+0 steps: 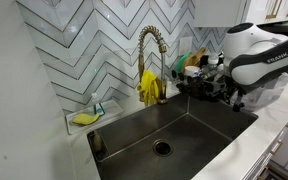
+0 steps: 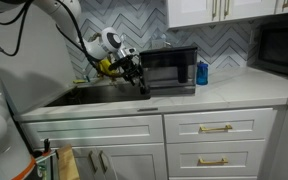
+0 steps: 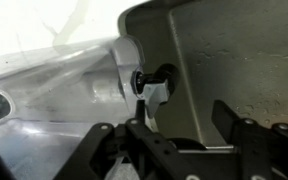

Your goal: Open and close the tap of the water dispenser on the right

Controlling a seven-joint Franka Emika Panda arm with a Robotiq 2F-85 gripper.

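The water dispenser's tap shows in the wrist view as a small dark knob with a white piece, on a pale curved body at the sink's edge. My gripper is open and empty. Its dark fingers fill the lower part of the view, and the tap lies just ahead of the left finger without touching it. In both exterior views the gripper hangs over the sink's rim to the right of the gold faucet. In the first the arm partly hides the dispenser.
The tall gold coil faucet carries yellow gloves. Below is the dark sink basin. A soap tray with a yellow sponge sits at the left. A microwave and a blue bottle stand on the counter.
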